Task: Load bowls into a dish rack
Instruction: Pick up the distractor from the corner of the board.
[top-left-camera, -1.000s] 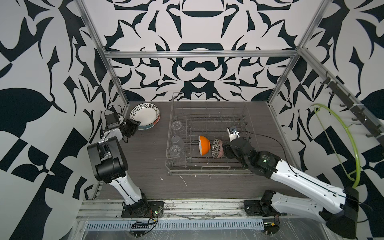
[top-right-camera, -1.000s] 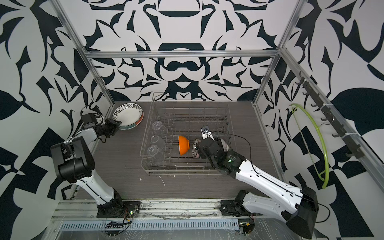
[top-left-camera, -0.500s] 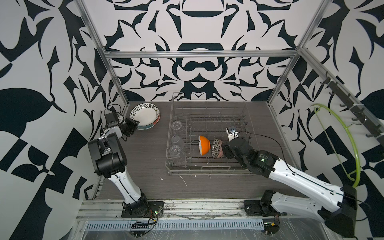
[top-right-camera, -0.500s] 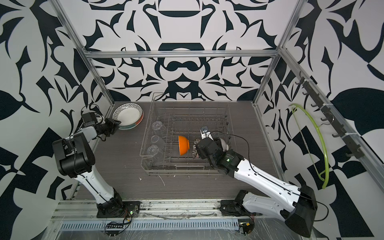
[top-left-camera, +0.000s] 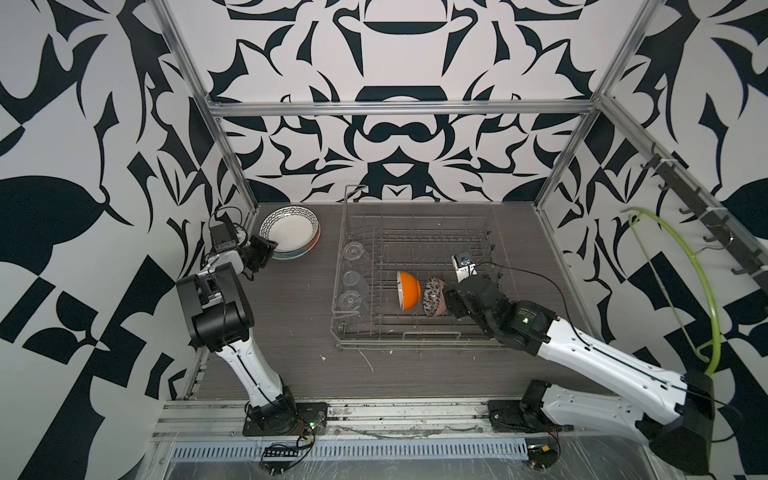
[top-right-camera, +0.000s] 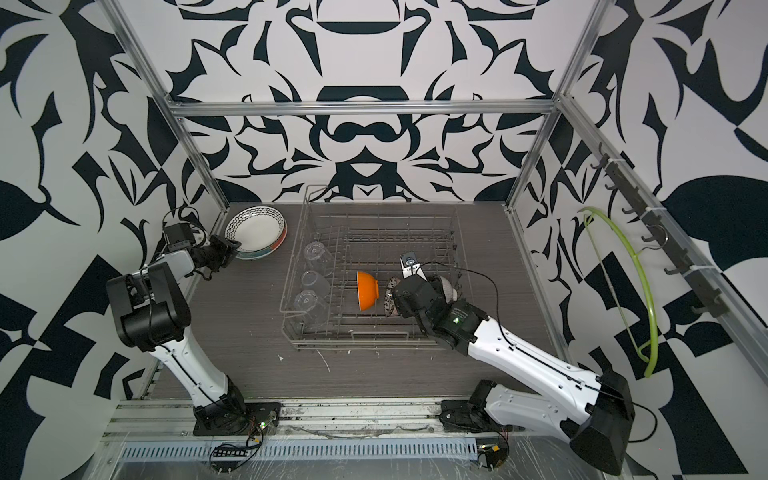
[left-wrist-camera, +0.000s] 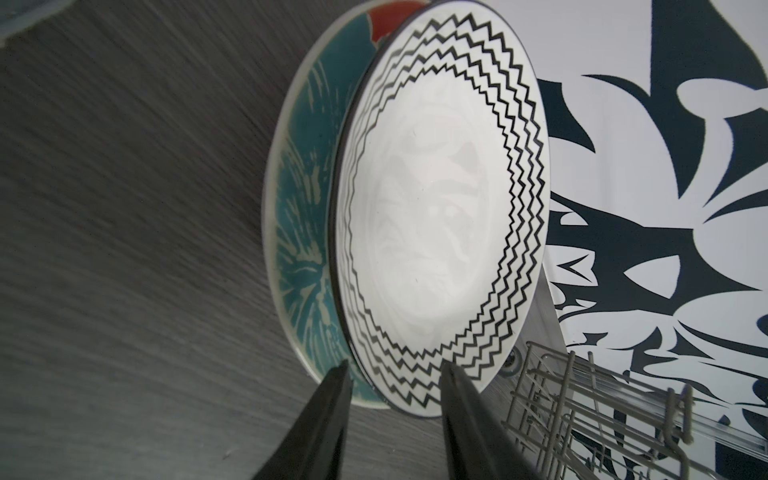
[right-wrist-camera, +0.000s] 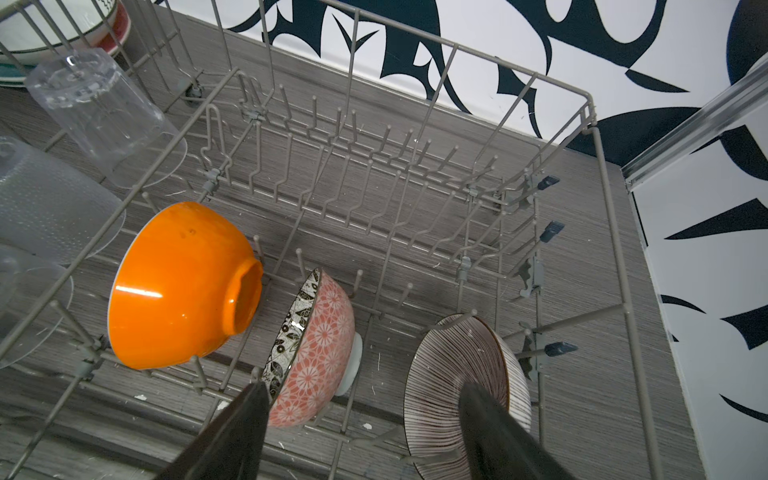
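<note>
Edging back, the left arm (top-left-camera: 216, 307) is bringing the left gripper (left-wrist-camera: 395, 370), part open and empty, astride the rim of the zigzag plate (left-wrist-camera: 436, 208). The right gripper (right-wrist-camera: 363, 385) is hovering wide open and empty over the orange bowl (right-wrist-camera: 178, 286), floral bowl (right-wrist-camera: 316, 349) and striped bowl (right-wrist-camera: 449, 353), all standing on edge between tines of the dish rack (top-left-camera: 432, 245).

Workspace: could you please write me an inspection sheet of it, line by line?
Surface: dark wood-grain table, white specks near the dish rack.
Job's things: orange bowl, floral bowl, striped bowl on edge inside the rack.
Clutter: three inverted glasses in rack; zigzag dish on flower plate.
Grippers: right gripper open, close to the bowls; left gripper jaws astride zigzag dish rim, grip unclear.
Cables: black cable loops over rack.
Surroundings: patterned walls, metal frame, green hoop hanging.
</note>
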